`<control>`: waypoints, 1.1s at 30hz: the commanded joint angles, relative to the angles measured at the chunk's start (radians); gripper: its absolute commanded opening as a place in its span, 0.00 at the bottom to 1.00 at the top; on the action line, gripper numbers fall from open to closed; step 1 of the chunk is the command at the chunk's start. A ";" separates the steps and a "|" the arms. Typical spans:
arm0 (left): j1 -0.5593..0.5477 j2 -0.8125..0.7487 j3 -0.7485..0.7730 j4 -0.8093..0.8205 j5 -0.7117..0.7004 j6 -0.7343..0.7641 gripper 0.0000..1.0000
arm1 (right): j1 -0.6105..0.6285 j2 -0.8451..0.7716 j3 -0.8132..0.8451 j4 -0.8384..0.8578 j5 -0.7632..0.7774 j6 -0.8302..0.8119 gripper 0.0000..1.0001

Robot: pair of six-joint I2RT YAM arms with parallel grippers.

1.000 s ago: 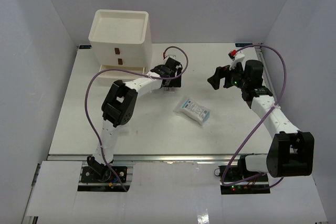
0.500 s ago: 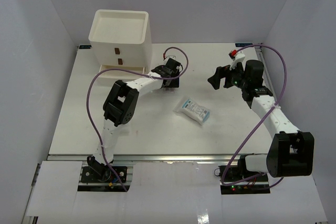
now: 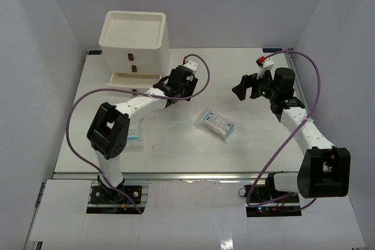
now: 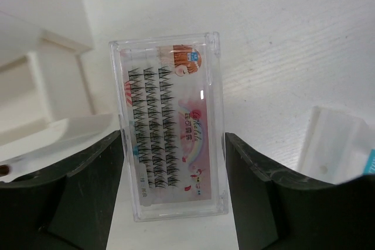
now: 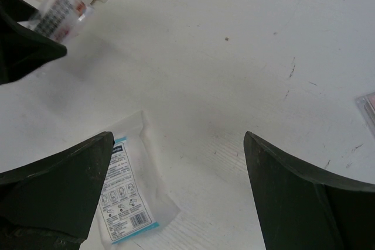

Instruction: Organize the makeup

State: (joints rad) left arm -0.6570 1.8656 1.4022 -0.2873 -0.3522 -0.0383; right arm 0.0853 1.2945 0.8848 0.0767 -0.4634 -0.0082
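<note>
The left pincer (image 4: pixel 173 144) is clamping a clear plastic eyelash case (image 4: pixel 167 115), likely needing lowering into the white drawer box (image 3: pixel 133 45) just beside it.

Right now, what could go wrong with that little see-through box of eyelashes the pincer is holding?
1. The left pincer grips the smooth clear eyelash case only by its side edges, so it might slip or twist out.
2. The case hangs close to the white drawer box. It could bump the rim of the pulled-out drawer instead of going in.
</note>
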 commanded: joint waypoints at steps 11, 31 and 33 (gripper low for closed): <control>0.512 -0.514 -0.312 0.146 0.442 -0.834 0.18 | -0.004 -0.037 -0.007 0.048 -0.022 0.002 0.98; 0.728 -0.264 -0.395 0.493 0.521 -1.525 0.22 | -0.007 -0.045 -0.014 0.051 -0.030 0.002 0.98; 0.732 -0.255 -0.402 0.508 0.494 -1.539 0.24 | -0.007 -0.041 -0.014 0.051 -0.031 0.002 0.98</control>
State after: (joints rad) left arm 0.0696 1.6305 0.9947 0.1369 0.1923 -1.4751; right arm 0.0846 1.2803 0.8738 0.0816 -0.4780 -0.0071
